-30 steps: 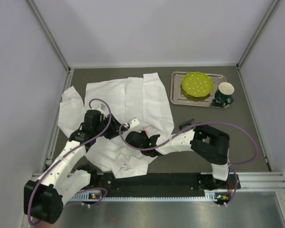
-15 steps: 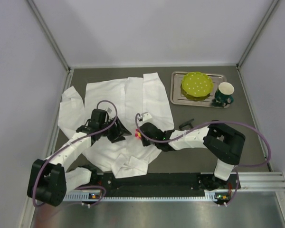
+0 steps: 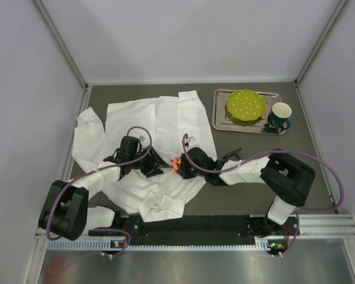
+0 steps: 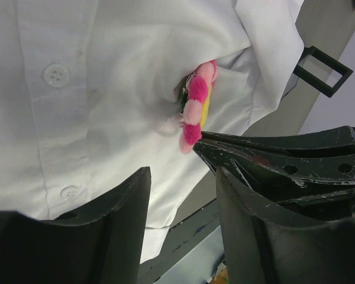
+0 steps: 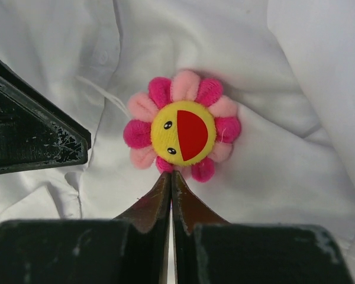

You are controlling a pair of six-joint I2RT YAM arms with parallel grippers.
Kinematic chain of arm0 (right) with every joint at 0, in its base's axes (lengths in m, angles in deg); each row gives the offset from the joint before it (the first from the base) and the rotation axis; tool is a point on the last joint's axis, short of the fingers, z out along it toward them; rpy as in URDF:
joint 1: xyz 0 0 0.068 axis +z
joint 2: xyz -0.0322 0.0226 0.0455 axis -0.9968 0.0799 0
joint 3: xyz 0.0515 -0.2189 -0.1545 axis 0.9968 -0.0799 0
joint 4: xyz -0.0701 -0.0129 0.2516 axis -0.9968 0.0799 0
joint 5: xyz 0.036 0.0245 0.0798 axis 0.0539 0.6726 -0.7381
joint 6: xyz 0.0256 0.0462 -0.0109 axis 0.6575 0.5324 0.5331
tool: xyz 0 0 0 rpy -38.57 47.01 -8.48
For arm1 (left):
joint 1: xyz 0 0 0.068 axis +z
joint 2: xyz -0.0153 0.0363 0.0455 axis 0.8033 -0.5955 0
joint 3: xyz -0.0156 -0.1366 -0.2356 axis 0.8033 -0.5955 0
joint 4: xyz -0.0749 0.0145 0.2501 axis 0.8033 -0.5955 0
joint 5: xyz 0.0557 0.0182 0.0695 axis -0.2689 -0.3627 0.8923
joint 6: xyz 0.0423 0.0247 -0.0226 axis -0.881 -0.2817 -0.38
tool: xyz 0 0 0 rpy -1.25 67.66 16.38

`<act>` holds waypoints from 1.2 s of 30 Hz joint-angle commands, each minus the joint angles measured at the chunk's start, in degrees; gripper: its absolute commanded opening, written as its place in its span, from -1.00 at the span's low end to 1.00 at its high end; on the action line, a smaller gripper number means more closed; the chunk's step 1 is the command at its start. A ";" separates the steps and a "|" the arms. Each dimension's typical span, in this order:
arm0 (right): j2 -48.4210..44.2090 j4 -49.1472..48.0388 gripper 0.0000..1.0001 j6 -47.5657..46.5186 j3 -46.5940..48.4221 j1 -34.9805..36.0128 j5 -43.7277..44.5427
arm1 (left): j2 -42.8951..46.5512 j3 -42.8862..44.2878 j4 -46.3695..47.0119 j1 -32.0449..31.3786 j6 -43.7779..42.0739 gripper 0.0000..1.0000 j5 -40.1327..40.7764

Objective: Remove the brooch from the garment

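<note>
The brooch (image 3: 175,164) (image 4: 195,109) (image 5: 181,133) sits at the right side of the garment (image 3: 148,121), near the middle of the table (image 3: 254,142), toward the near edge. The right end effector (image 3: 180,167) (image 5: 171,177) is clenched on its lower petals; the left end effector (image 3: 154,168) (image 4: 182,177) stands released just beside, over fabric. Bare table lies rightward, 1 tray (image 3: 218,118) in the far right corner

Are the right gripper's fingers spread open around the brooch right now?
No, the right gripper has its fingertips pressed together just below the brooch on the garment.
</note>
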State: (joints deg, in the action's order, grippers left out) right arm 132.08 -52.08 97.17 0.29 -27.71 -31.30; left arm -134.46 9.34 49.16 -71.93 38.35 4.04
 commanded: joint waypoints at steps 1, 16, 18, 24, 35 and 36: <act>-3.02 -4.90 -1.00 1.99 -1.57 -0.85 -2.02 | -2.55 0.52 6.86 -1.82 2.18 0.04 0.43; -3.72 -7.01 -1.00 2.43 -4.21 -2.17 -3.16 | -5.90 2.54 11.61 -4.02 1.48 -0.43 6.41; -3.55 -7.27 -1.00 2.43 -4.30 -2.34 -3.25 | -6.25 2.80 12.40 -4.37 1.57 -0.61 6.41; -3.81 -4.64 -0.85 0.86 -3.95 -2.43 -3.34 | -5.47 3.95 12.41 -5.95 1.40 -1.00 7.11; -3.99 11.19 0.29 -8.20 5.37 4.51 10.71 | -2.39 5.18 10.92 -9.12 4.73 -1.00 6.67; -3.90 11.10 0.39 -8.29 5.72 5.04 11.51 | -2.13 5.44 10.56 -9.12 5.43 -1.00 6.67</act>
State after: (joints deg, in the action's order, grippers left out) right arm 130.25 -43.86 92.71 2.15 -25.26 -27.02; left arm -139.29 11.73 58.62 -80.23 41.68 10.68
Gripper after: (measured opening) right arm 0.631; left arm 0.014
